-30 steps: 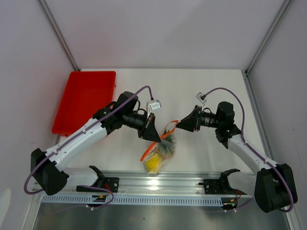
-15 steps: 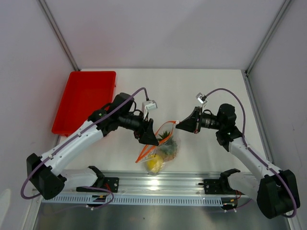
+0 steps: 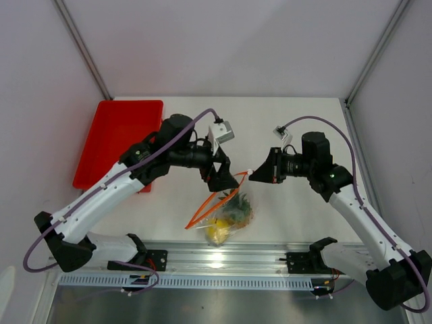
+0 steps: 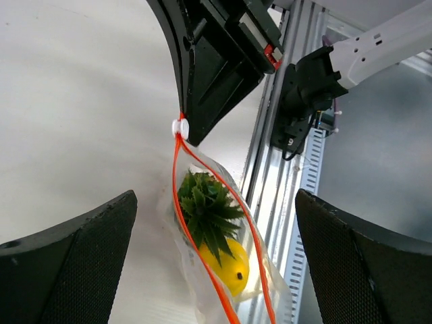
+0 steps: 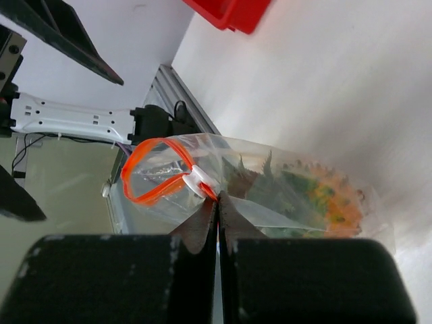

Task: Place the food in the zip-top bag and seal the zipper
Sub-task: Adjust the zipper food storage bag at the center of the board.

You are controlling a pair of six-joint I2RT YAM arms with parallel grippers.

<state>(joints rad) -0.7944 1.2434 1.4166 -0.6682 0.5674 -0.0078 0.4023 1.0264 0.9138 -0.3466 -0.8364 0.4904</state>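
The right tool (image 3: 250, 175) is pinched shut on the zipper (image 4: 177, 162) of the bag (image 3: 236, 214), the left tool (image 3: 223, 179) wide open and empty; held so thinly, the gaping bag could slip and spill fruit (image 4: 226, 270).

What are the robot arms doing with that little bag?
The right gripper is pinched shut on the zip-top bag, right at the white slider, and holds that end up. The pineapple and the yellow fruit are inside. The red zipper gapes in an open loop, so the bag is not sealed yet. The left gripper is wide open next to the bag and holds nothing.
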